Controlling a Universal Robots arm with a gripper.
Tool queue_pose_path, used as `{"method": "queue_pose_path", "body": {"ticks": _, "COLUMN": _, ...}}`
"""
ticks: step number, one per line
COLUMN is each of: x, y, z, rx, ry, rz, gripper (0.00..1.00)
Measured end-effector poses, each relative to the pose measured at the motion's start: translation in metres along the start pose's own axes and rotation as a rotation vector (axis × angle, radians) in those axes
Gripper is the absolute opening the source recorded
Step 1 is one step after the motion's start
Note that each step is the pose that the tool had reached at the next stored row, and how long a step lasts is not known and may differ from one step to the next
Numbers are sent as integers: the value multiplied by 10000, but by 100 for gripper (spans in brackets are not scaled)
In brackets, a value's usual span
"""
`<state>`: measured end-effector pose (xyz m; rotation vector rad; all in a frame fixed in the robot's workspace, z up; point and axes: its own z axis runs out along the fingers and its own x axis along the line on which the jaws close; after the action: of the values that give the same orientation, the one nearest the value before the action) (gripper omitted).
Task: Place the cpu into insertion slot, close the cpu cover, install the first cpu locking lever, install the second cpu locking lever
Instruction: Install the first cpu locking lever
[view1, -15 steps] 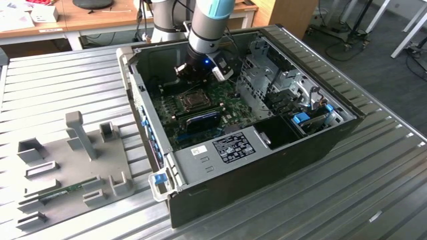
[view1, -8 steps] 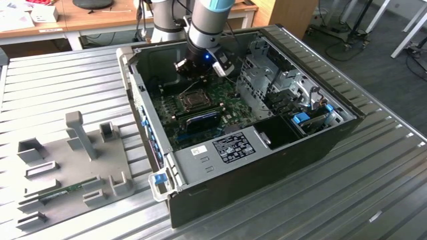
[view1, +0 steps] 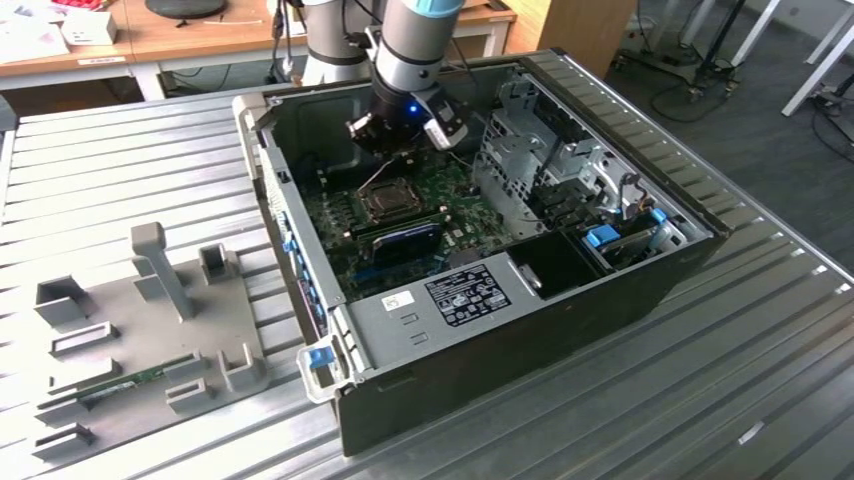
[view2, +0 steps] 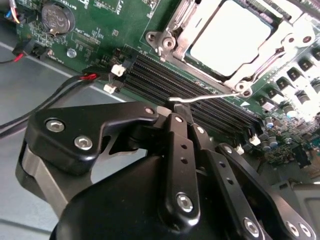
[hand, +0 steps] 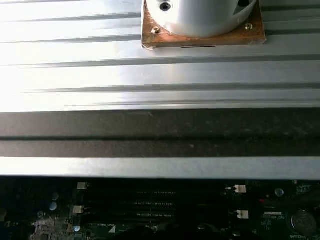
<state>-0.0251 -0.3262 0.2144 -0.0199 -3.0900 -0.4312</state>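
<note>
The cpu (view2: 230, 37) lies flat in the insertion slot (view1: 391, 200) on the green board inside the open computer case. The silvery cpu cover (view2: 181, 30) is down around it, framing its pale metal top. A thin wire locking lever (view2: 205, 97) sticks out from the socket's corner over the memory slots, raised off the board. My gripper (view2: 175, 114) hangs just above the board with its black fingers closed together, and the lever's bent end sits right at their tips. Whether the tips pinch the lever or just touch it is unclear. In the exterior view the gripper (view1: 400, 135) is behind the socket.
Long black memory slots (view2: 200, 92) run beside the socket. A coin battery (view2: 56, 17) and red and black cables (view2: 75, 80) lie close by. The silver drive cage (view1: 561, 170) stands on the exterior view's right. A grey fixture plate (view1: 134, 320) rests on the ribbed table.
</note>
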Motion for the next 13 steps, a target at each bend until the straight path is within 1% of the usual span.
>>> {"method": "queue_pose_path", "body": {"ticks": 6, "x": 74, "y": 24, "z": 27, "rx": -1, "ry": -32, "rz": -9, "gripper": 10}}
{"method": "queue_pose_path", "body": {"ticks": 9, "x": 106, "y": 25, "z": 27, "rx": 20, "ry": -57, "rz": -16, "gripper": 10}}
{"method": "queue_pose_path", "body": {"ticks": 10, "x": 118, "y": 25, "z": 27, "rx": 30, "ry": -75, "rz": -21, "gripper": 10}}
{"method": "queue_pose_path", "body": {"ticks": 11, "x": 139, "y": 25, "z": 27, "rx": 42, "ry": -106, "rz": -30, "gripper": 10}}
{"method": "queue_pose_path", "body": {"ticks": 12, "x": 164, "y": 25, "z": 27, "rx": 54, "ry": -152, "rz": -43, "gripper": 10}}
{"method": "queue_pose_path", "body": {"ticks": 13, "x": 179, "y": 25, "z": 28, "rx": 62, "ry": -180, "rz": -49, "gripper": 10}}
